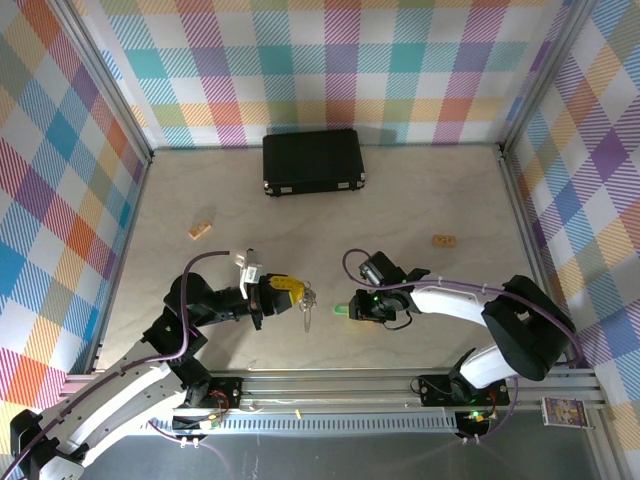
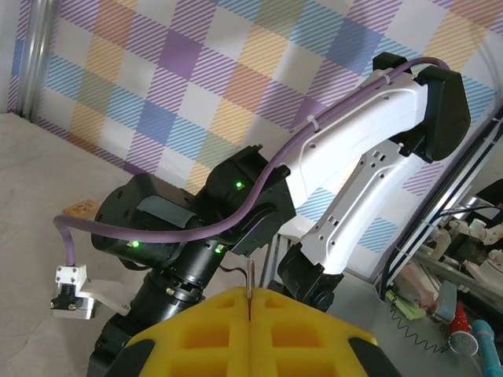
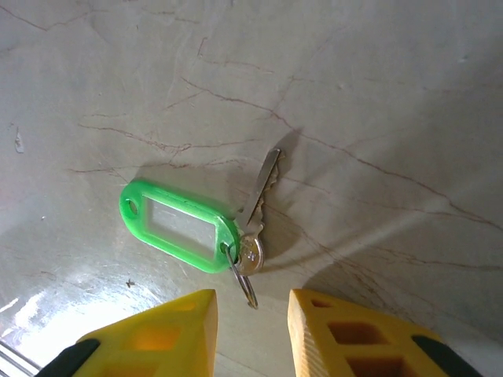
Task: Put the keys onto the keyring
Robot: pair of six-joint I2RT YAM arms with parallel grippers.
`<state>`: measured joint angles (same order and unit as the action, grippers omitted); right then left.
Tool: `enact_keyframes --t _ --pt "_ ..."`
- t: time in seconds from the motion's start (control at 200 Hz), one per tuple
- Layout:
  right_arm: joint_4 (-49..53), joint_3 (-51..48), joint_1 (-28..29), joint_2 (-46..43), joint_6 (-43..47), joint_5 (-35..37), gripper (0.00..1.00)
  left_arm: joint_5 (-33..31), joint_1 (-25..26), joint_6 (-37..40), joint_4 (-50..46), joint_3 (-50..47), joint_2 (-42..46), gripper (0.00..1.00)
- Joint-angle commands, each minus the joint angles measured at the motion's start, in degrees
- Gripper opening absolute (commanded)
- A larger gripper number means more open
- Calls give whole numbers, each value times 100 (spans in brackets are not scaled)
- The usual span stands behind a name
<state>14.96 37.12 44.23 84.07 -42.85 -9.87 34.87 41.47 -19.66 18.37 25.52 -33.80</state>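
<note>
A: Around the black case (image 1: 312, 160)?
B: Hard rectangular shell, metal trim on its near edge. One wooden block (image 1: 201, 229) near-left of the case, another wooden block (image 1: 443, 241) near-right. Pastel plaid walls (image 1: 330, 60) behind and beside. Pale glossy table (image 3: 377, 94), fine brown veins. Printed card (image 1: 562, 410) far off to the case's near-right, print too small to read.
A: Left claw (image 1: 298, 292)?
B: Nearer than the case, well apart from it. Yellow ribbed fingers (image 2: 220, 334) pressed together, pinching a thin wire of the keyring (image 1: 307, 312). Silver loop showing just past the tips.
A: Right claw (image 3: 253, 302)?
B: Narrow gap, gripping nothing. Tips either side of a small split ring (image 3: 244, 283).
A: Key?
B: Green-tagged key (image 1: 343, 310) flat on the table, near-right of the case, just beside the keyring. Oval green plastic tag (image 3: 179, 226) with a clear window, plus a flat silver blade (image 3: 263, 192), both on the split ring.
A: In the way?
B: White right arm (image 2: 369, 157) with purple cable, close across the left wrist view.
</note>
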Motion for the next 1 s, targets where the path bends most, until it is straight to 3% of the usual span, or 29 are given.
enact_keyframes --t 0.0,0.36,0.585,0.995 --pt "-387 -30 7 232 66 218 28 61 -88 -71 374 -38 6 0" --pt "-511 99 9 443 206 135 15 55 -102 -83 392 -91 -41 0" --pt "-80 232 16 288 447 196 5 72 -113 -74 416 -100 -58 0" --pt "2720 1280 24 666 1191 232 0 -314 -128 102 -41 -164 197 0"
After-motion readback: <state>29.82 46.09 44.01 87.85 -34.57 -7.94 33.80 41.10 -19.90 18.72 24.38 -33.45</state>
